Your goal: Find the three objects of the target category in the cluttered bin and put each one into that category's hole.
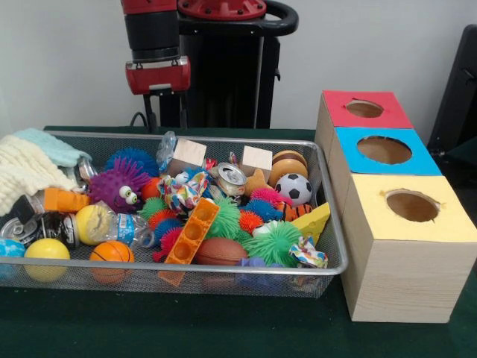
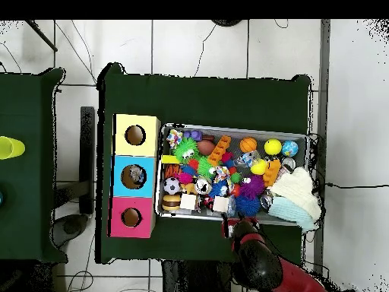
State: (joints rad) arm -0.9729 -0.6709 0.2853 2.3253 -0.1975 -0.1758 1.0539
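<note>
gripper (image 1: 151, 112) state unclear — dark green table (image 1: 223, 328), white wall (image 1: 59, 60), tiled floor (image 2: 197, 46).

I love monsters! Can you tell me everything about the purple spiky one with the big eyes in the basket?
The purple spiky monster is a round, rubbery-looking ball covered in soft spikes, with two bulging white eyes facing right. It sits in the left half of the mesh basket, in front of a blue spiky ball, beside an orange block and above a plastic bottle.

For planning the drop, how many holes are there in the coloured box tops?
3, one per box top: the red box hole farthest back in the front view, the blue box hole in the middle, the yellow box hole nearest. None seems hidden.
</note>
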